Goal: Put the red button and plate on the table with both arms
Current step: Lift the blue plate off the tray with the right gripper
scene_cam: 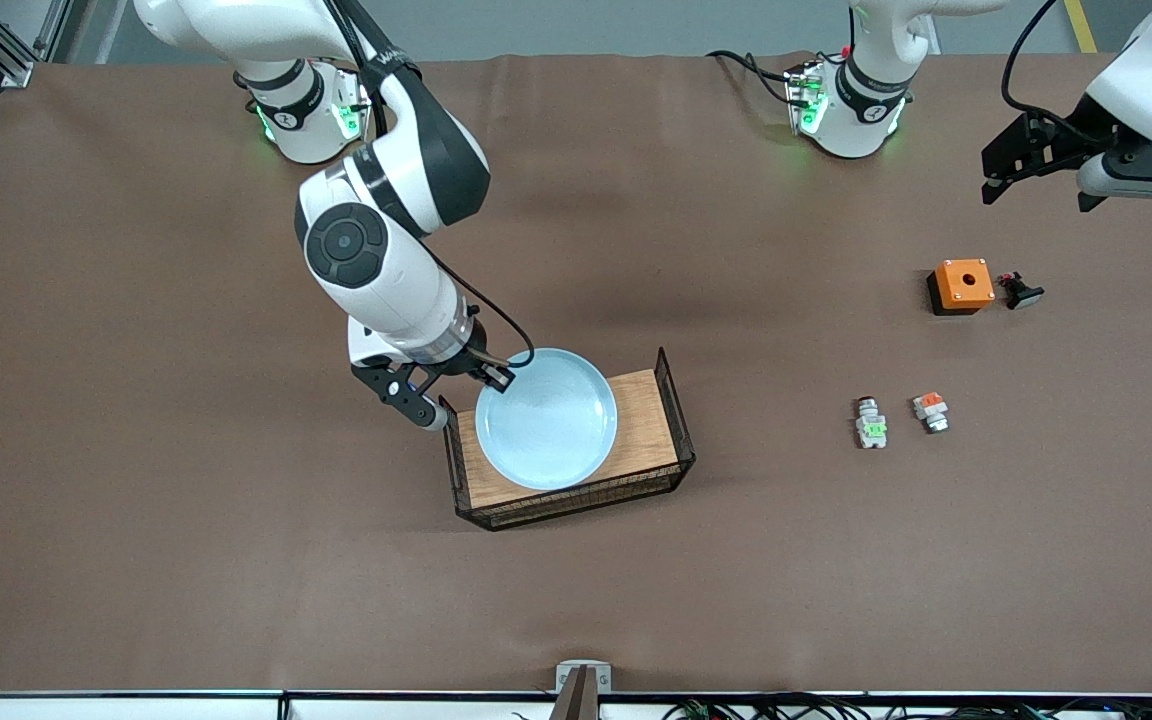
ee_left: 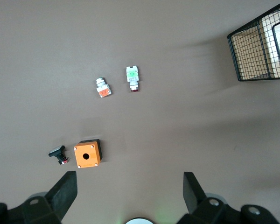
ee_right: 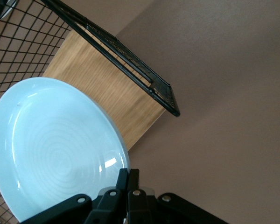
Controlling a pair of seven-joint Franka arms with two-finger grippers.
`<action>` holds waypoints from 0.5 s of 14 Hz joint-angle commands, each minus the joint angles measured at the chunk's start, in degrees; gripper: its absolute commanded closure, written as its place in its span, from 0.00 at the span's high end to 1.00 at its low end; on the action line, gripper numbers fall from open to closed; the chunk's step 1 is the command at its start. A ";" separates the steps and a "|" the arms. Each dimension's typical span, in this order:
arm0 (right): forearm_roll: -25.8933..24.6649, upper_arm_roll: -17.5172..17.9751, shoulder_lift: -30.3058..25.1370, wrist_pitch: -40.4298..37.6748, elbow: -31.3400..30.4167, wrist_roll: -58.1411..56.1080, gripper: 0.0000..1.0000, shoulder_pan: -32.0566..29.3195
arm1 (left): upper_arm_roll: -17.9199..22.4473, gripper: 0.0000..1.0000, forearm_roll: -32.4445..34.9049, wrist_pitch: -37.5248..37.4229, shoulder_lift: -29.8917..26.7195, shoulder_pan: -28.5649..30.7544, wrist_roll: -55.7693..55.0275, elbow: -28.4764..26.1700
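So the right arm's black two-finger gripper (ee_right: pixel 127 179) is pinched tight on the raised rim of the round pale blue plate (ee_right: pixel 51 149). The plate is held over the wood-floored tray with black wire mesh ends (ee_right: pixel 107 88), which stands on the plain brown table (ee_right: pixel 224 93).

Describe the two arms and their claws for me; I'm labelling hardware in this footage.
Both arms are glossy white jointed shells with black bands at the joints; a black cable runs along each. The bases glow green. The right arm shows a round dark-grey joint cap. The right claw and left claw are matte black, with two flat fingers and small silver screws.
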 commanded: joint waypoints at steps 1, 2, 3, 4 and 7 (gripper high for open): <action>1.82 0.56 -3.57 -5.26 -0.03 -3.47 0.00 -2.31 | -0.43 1.00 1.64 0.68 -1.18 0.21 -0.15 -1.03; 2.87 0.38 -4.97 -7.19 -0.03 -5.14 0.00 -2.76 | -0.52 1.00 1.64 0.68 -1.18 0.12 -0.24 -0.94; 3.23 0.38 -6.46 -9.91 -0.03 -7.07 0.00 -3.80 | -0.52 1.00 1.64 0.68 -1.18 0.12 -0.33 -0.94; 3.32 0.38 -7.78 -12.90 -0.03 -9.44 0.00 -5.21 | -0.52 1.00 1.64 0.68 -1.18 0.12 -0.33 -0.94; 3.23 0.30 -10.25 -18.88 -0.03 -16.64 0.00 -8.72 | -0.52 1.00 1.55 0.59 -1.18 0.12 -0.42 -0.85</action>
